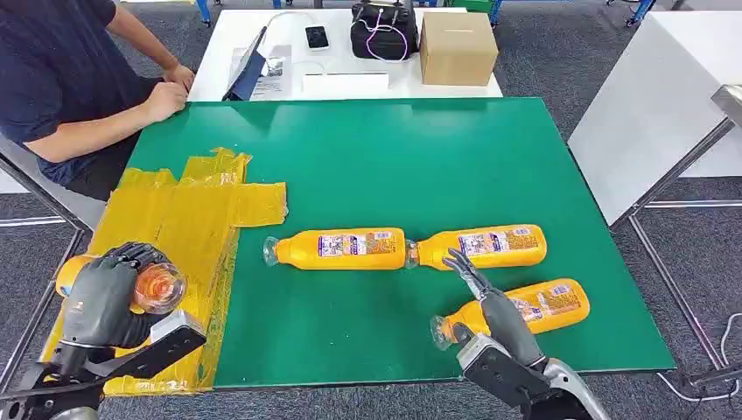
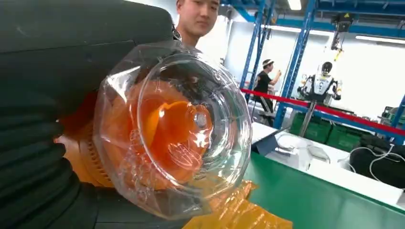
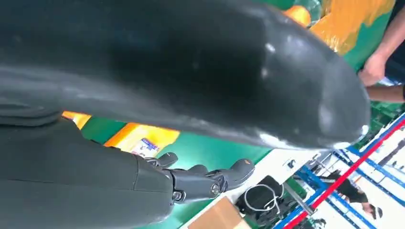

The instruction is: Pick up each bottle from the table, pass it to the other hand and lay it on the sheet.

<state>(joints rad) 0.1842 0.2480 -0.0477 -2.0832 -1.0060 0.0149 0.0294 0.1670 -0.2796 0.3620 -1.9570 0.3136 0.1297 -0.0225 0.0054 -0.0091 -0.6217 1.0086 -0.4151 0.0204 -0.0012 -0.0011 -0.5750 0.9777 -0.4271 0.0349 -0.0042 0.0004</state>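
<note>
The left hand [image 1: 109,293] grips an orange bottle [image 1: 156,287] over the yellow sheet [image 1: 188,214] at the left edge of the green table [image 1: 420,157], its fingers wrapped around the body and the clear cap end facing the wrist camera. The right hand [image 1: 490,306] hovers with fingers spread and straight, holding nothing, above the near bottle [image 1: 547,304]. Two more bottles lie end to end mid-table: the left bottle [image 1: 341,248] and the right bottle [image 1: 486,246]. A person [image 1: 61,79] sits at the far left

Bottle labels [image 1: 354,244] too small to read
</note>
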